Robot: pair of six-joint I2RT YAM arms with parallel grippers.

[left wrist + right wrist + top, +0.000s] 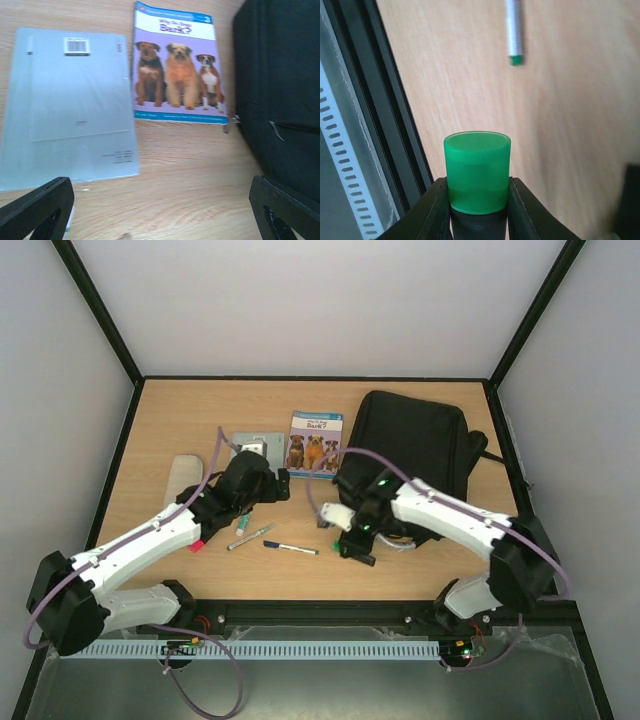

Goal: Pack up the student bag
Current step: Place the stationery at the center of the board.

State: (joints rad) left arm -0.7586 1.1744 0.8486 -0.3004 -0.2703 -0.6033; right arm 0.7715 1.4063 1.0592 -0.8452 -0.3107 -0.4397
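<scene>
Top view: the left arm is extended forward, the left gripper (270, 480) just short of the glossy book (315, 443). The right arm is folded inward before the black fabric bag (415, 445), which lies flat at the far right of the wooden table (170, 430).

Left wrist: the jaws are spread wide and hold nothing.

Right wrist: the right gripper (477, 200) is clamped on a smooth green cylindrical cap (477, 160).

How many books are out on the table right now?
2. The dog book lies just left of the black backpack. A pale blue booklet, barcode side up, lies left of the dog book. More could be hidden inside the backpack or under the arms.
</scene>
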